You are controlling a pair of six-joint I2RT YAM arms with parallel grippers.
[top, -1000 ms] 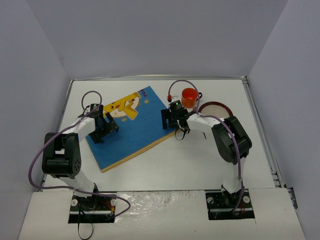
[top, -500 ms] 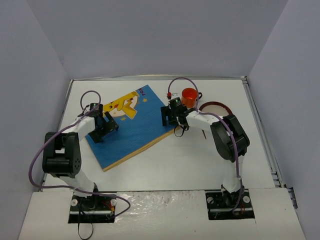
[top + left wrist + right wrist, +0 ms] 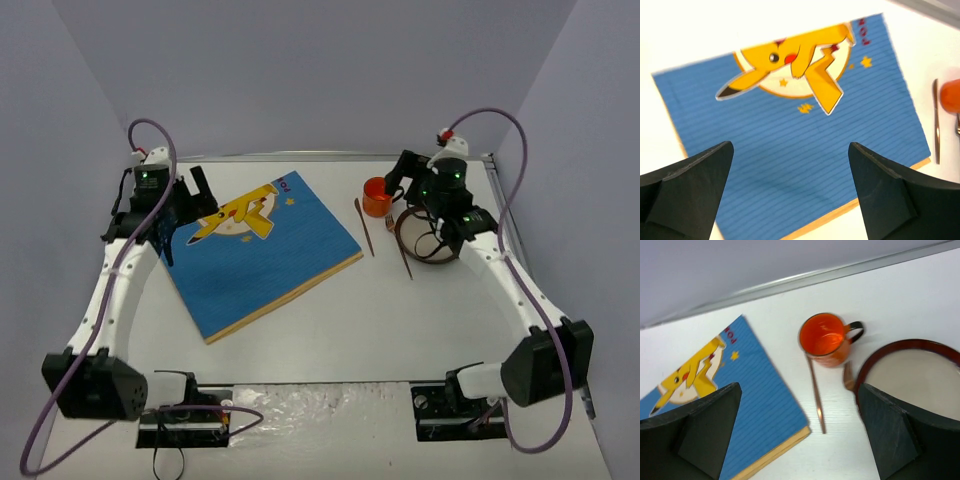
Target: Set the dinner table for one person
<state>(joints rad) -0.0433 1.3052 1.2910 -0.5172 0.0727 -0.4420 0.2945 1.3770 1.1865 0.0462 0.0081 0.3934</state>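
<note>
The white dinner table (image 3: 400, 320) holds a blue placemat (image 3: 265, 250) with a yellow cartoon figure, lying askew at centre left. An orange mug (image 3: 377, 196), a brown-rimmed plate (image 3: 425, 250), a copper knife (image 3: 364, 227) and a copper fork (image 3: 399, 247) sit right of the mat. My left gripper (image 3: 183, 212) is open and empty, raised above the mat's far left corner; the mat (image 3: 790, 115) fills its view. My right gripper (image 3: 415, 190) is open and empty, raised above the mug (image 3: 825, 340) and plate (image 3: 910, 375), with the knife (image 3: 816, 395) and fork (image 3: 847, 377) below it.
A thin metal rim (image 3: 515, 240) edges the table on the right and at the back. Grey walls close in the left, back and right sides. The arm bases stand at the near edge.
Both grippers have lifted off the placemat's side edges and swung up and outward, the left to the far left, the right over the mug and plate. The knife and fork now show.
</note>
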